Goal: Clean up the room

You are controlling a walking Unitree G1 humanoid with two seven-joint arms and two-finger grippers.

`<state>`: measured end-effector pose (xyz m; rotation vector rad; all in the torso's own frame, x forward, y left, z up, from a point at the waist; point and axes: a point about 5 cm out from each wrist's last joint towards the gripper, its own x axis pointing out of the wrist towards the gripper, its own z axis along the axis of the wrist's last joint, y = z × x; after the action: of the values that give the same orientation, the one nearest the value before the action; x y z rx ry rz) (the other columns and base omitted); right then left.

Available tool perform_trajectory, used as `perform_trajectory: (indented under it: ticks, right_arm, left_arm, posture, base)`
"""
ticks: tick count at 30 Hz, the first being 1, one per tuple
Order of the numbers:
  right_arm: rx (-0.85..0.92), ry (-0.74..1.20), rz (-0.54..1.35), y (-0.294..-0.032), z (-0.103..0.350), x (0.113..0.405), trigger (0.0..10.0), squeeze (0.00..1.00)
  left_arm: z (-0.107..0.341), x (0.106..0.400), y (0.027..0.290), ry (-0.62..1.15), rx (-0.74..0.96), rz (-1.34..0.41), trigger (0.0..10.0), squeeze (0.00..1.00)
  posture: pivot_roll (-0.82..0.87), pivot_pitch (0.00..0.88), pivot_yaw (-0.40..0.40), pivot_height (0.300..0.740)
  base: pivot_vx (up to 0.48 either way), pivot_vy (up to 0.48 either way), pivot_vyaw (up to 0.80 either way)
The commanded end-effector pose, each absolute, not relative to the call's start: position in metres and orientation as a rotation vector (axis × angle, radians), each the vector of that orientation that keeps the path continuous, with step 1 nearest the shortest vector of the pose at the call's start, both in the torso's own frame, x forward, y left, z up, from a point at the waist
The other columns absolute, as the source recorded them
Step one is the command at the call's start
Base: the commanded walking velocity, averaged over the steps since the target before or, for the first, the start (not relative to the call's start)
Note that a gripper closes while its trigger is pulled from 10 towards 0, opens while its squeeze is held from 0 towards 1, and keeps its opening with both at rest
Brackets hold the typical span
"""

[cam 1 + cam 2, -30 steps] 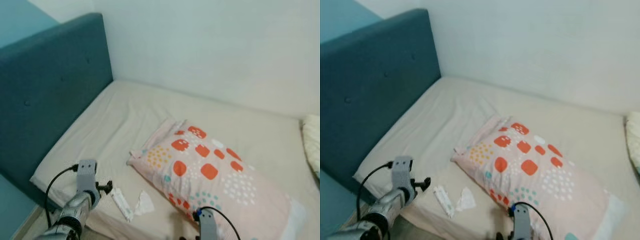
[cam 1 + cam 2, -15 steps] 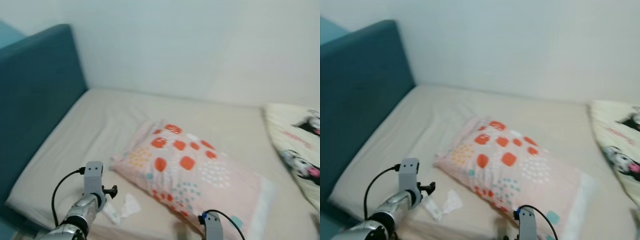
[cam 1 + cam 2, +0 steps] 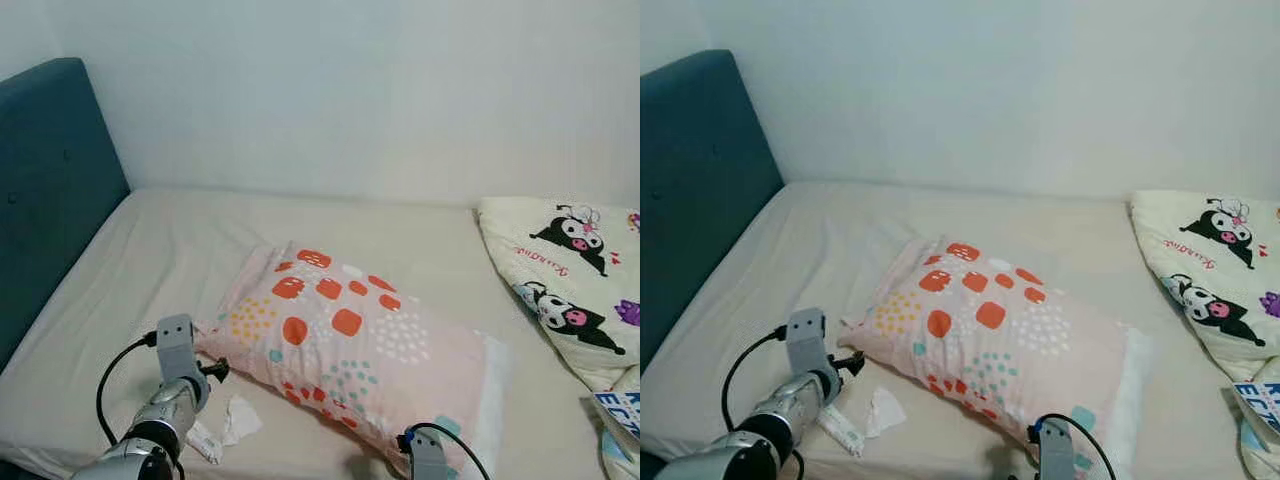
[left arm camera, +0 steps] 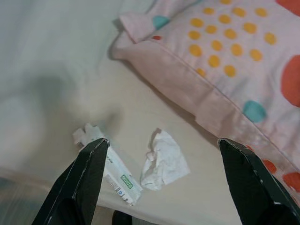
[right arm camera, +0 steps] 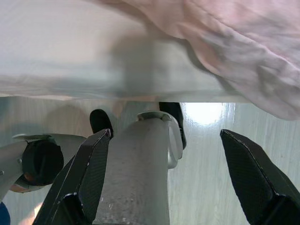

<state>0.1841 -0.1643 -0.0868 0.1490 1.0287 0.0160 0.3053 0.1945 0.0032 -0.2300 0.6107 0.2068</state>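
Bed: You face a mattress (image 3: pixel 200 240) under a beige sheet, with a teal headboard (image 3: pixel 45 190) on your left and a pale wall behind.
Pillow: A pink pillow (image 3: pixel 350 350) with orange, yellow, teal and white spots lies at an angle in the middle of the mattress, its near corner towards the left arm.
Tissue: A crumpled white tissue (image 4: pixel 163 160) lies on the sheet near the mattress's front edge, just beside the pillow's lower border and apart from it.
Wrapper: A long white packet (image 4: pixel 111 171) with green print lies on the sheet just beside the tissue, on the side away from the pillow.
Left gripper: Your left gripper (image 4: pixel 161 183) hangs above the tissue and packet with its two black fingers spread wide, touching neither.
Right gripper: Your right gripper (image 5: pixel 164 180) sits low at the front edge of the bed, fingers spread wide and holding nothing; its wrist view looks down past the mattress edge to a glossy floor (image 5: pixel 206 154).
Blanket: A cream blanket (image 3: pixel 560 280) with black-and-white cartoon figures lies at the right end of the bed, well apart from the tissue.
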Motion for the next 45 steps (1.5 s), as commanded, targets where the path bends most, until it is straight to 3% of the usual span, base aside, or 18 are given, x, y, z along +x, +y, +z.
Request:
perform_trajectory:
  ticks: [1, 12, 15, 17, 20, 22, 32, 45]
  right_arm:
    - [0.127, 1.039, 0.024, -0.163, -0.088, 0.182, 10.0, 0.0]
    - [0.058, 1.026, -0.011, -0.168, -0.086, 0.186, 10.0, 0.0]
    - [0.177, 0.895, -0.021, -0.171, -0.068, 0.218, 10.0, 0.0]
    - [0.229, 0.815, 0.085, -0.159, -0.053, 0.24, 10.0, 0.0]
    - [0.212, 0.786, 0.175, -0.148, -0.046, 0.25, 10.0, 0.0]
    - [0.183, 0.736, 0.334, -0.124, -0.032, 0.266, 10.0, 0.0]
    - [0.19, 0.648, 0.672, -0.067, -0.007, 0.28, 10.0, 0.0]
    - [0.202, 0.562, 0.713, -0.061, 0.011, 0.294, 10.0, 0.0]
  left_arm:
    - [0.001, 0.303, 0.198, 0.637, -0.242, 0.237, 10.0, 0.0]
    - [-0.012, 0.292, 0.189, 0.728, -0.216, 0.193, 10.0, 0.0]
    - [-0.022, 0.28, 0.19, 0.779, -0.152, 0.168, 10.0, 0.0]
    - [-0.029, 0.272, 0.194, 0.81, -0.155, 0.187, 10.0, 0.0]
    - [-0.032, 0.268, 0.195, 0.827, -0.15, 0.195, 10.0, 0.0]
    - [-0.038, 0.26, 0.198, 0.854, -0.15, 0.208, 10.0, 0.0]
    - [-0.045, 0.247, 0.21, 0.85, -0.241, 0.286, 10.0, 0.0]
    - [-0.037, 0.257, 0.214, 0.784, -0.271, 0.3, 10.0, 0.0]
  posture:
    - [-0.09, 0.055, -0.016, 0.74]
    - [-0.1, 0.057, 0.004, 0.725]
    - [-0.11, 0.059, 0.011, 0.71]
    - [-0.11, 0.061, 0.015, 0.7]
    - [-0.11, 0.061, 0.013, 0.695]
    - [-0.11, 0.063, 0.011, 0.685]
    - [-0.1, 0.07, 0.0, 0.65]
    - [-0.11, 0.085, 0.004, 0.605]
  base:
    - [0.0, 0.0, 0.0]
    - [0.0, 0.0, 0.0]
    - [0.0, 0.0, 0.0]
    - [0.0, 0.0, 0.0]
    - [0.0, 0.0, 0.0]
    - [0.0, 0.0, 0.0]
    - [0.0, 0.0, 0.0]
    - [0.0, 0.0, 0.0]
